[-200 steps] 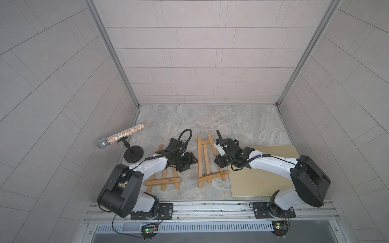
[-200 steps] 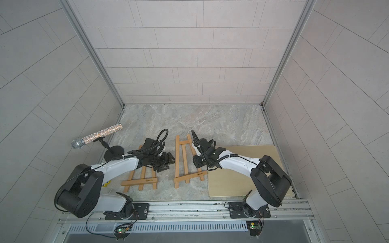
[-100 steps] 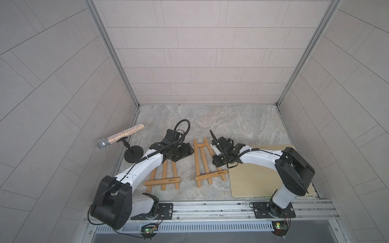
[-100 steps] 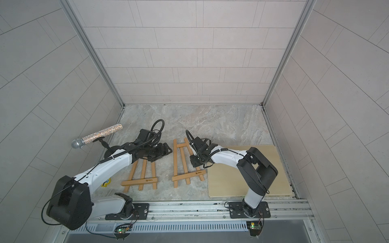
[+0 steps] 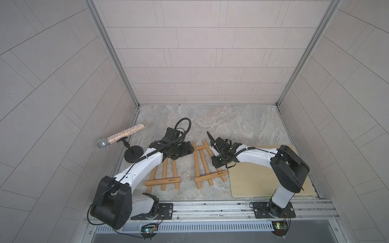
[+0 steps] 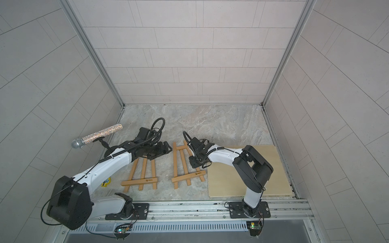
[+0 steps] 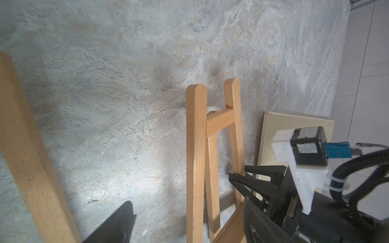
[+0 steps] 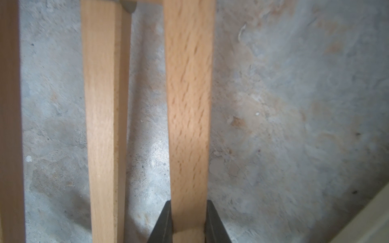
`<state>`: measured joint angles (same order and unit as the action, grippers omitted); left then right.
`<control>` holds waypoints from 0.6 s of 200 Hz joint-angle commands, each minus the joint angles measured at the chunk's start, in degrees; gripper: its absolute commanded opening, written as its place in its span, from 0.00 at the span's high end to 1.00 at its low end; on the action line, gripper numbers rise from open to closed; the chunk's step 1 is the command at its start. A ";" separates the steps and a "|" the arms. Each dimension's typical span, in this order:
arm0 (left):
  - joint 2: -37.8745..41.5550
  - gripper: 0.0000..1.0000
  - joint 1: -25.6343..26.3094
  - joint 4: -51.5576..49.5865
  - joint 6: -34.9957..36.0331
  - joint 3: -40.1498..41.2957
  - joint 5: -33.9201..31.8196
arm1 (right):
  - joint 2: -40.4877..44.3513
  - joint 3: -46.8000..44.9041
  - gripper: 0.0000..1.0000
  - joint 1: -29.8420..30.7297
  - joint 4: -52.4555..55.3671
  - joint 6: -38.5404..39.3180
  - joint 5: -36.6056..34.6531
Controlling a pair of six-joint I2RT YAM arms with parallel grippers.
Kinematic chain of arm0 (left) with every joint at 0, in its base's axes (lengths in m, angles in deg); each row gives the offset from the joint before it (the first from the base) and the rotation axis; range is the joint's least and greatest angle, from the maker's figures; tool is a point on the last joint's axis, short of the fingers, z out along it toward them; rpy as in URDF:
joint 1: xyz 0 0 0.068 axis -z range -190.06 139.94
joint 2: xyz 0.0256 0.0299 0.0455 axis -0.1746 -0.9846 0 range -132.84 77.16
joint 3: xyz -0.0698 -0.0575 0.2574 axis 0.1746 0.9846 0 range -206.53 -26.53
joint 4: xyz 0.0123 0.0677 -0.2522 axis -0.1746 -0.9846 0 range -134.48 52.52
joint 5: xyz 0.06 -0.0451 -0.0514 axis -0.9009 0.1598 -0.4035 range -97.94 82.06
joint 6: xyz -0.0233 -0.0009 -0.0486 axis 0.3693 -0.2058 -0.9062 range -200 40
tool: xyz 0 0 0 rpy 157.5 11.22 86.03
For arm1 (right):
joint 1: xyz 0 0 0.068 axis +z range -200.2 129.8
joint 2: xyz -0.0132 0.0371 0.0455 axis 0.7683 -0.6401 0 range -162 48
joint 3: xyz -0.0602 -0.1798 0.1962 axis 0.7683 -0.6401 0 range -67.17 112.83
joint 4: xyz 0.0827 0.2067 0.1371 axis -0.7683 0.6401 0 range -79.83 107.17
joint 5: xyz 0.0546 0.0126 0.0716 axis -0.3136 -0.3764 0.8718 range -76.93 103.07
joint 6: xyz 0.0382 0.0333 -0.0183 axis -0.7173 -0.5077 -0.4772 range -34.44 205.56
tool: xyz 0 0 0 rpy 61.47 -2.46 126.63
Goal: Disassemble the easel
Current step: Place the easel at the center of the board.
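Note:
Two wooden easels lie flat on the stone table. The right easel [image 5: 203, 166] [image 6: 182, 166] has its outer leg [image 8: 189, 105] clamped between the fingers of my right gripper [image 5: 216, 163] [image 8: 188, 221], which is shut on it. Beside that leg lies the easel's middle strut [image 8: 103, 126]. My left gripper [image 5: 188, 147] [image 7: 187, 208] hovers open right at the top of this easel's left leg [image 7: 195, 157], gripping nothing. The left easel [image 5: 164, 178] [image 6: 144, 178] lies partly under my left arm.
A beige board [image 5: 269, 174] lies flat at the right, under my right arm. At the left edge a glittery microphone [image 5: 121, 136] is perched on a black stand [image 5: 133, 154]. Tiled walls enclose the table on three sides.
My left gripper has opened wider and moved away from the left easel, toward the top of the right easel. My right arm has raised its elbow and nudged the held easel's top slightly left.

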<state>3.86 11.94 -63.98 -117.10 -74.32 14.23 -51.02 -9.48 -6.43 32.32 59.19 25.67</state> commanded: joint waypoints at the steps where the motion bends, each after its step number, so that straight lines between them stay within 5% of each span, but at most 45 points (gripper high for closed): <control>1: 0.13 0.14 -0.38 -0.57 1.55 -1.77 -0.97 | 1.21 1.08 0.77 -0.07 1.22 0.70 -0.26; 120: 2.56 0.10 -2.46 -3.49 8.45 -3.92 -7.40 | 10.86 2.95 0.54 -8.78 4.54 2.73 2.79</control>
<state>4.17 10.39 -65.05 -113.17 -76.24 11.26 -44.03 -7.64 -12.40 34.98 60.22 28.12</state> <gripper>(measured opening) 0.889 0.445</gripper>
